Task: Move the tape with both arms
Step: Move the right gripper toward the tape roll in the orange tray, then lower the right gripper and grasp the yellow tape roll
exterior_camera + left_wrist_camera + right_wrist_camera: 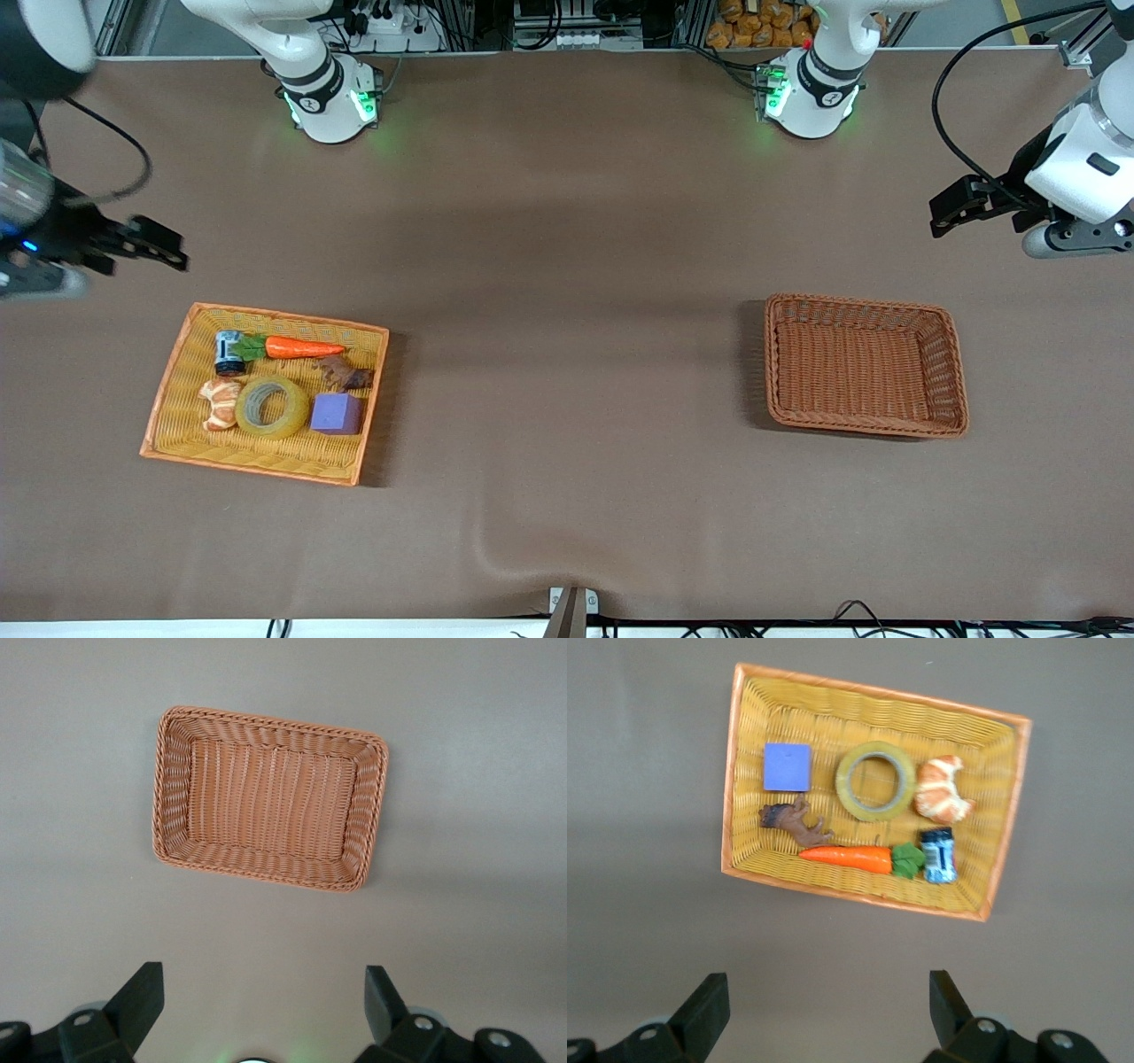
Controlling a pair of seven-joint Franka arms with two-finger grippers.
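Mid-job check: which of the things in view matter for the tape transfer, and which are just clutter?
For the job:
- tape, lying flat in the yellow basket
- brown basket, toward the left arm's end
- right gripper, fingers open, over table by the yellow basket
- left gripper, fingers open, over table by the brown basket

Lying about, all in the yellow basket:
- carrot
- purple cube
- croissant
- small can
- brown animal figure

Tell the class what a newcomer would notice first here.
A yellow tray at the right arm's end holds the tape roll between a croissant and a purple cube, with a carrot too. A brown wicker basket sits at the left arm's end.
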